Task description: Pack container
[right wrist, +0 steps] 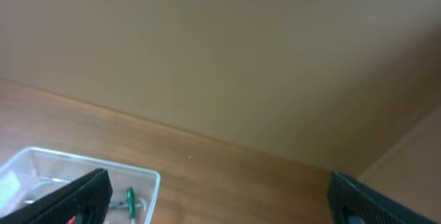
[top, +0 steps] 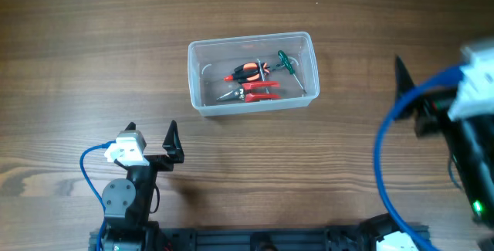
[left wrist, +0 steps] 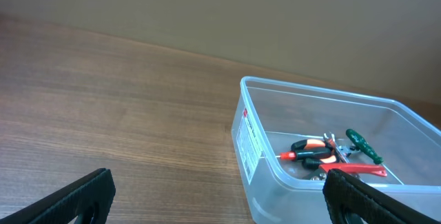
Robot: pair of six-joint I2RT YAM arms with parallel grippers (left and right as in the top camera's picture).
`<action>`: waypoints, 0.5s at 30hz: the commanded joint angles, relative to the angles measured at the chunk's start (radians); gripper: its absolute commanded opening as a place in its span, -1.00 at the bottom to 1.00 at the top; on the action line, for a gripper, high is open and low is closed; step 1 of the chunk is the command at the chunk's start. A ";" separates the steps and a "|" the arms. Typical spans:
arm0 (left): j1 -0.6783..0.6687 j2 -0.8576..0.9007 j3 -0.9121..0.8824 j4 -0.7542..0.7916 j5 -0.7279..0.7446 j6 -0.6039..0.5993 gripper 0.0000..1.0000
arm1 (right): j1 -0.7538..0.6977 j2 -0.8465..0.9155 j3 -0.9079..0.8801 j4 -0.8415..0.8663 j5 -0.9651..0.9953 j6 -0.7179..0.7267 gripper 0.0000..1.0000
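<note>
The clear plastic container (top: 197, 81) stands on the wooden table at centre back. Inside lie an orange-and-black tool (top: 248, 71), red-handled pliers (top: 258, 90) and a green-handled screwdriver (top: 290, 66). It also shows in the left wrist view (left wrist: 258, 148) and the right wrist view (right wrist: 148, 182). My left gripper (top: 152, 139) is open and empty, near the front left, short of the container. My right gripper (top: 409, 96) is open and empty, raised at the right of the container.
Blue cables (top: 386, 166) loop from both arms. The arm bases stand along the front edge (top: 262, 239). A tan wall (right wrist: 220, 58) rises behind the table.
</note>
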 commanded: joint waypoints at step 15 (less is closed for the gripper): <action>0.006 -0.002 -0.004 -0.001 -0.003 -0.012 1.00 | -0.003 -0.046 -0.018 -0.340 0.043 0.089 0.99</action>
